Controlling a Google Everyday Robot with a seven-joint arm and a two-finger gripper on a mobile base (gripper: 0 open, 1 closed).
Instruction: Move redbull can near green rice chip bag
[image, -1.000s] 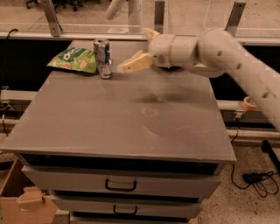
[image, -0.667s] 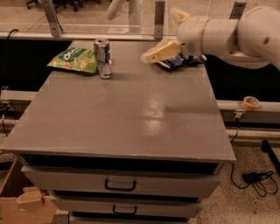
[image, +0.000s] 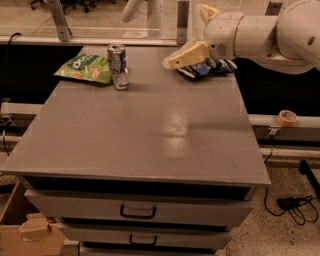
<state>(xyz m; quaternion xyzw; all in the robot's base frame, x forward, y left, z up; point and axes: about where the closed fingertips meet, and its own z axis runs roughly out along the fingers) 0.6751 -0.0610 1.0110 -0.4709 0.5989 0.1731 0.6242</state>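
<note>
Camera view: the robot's white arm (image: 260, 35) reaches in from the right above the counter's (image: 150, 130) far right corner. Its hand (image: 186, 34) hangs over a dark blue-and-white snack bag (image: 207, 68), its pale fingers (image: 189, 55) spread wide and holding nothing. The redbull can (image: 118, 66) stands upright at the far left, just beside the green rice chip bag (image: 85, 68), well apart from the hand. Both drawers (image: 137, 210) below the counter are shut. The bag's white lettering cannot be read.
</note>
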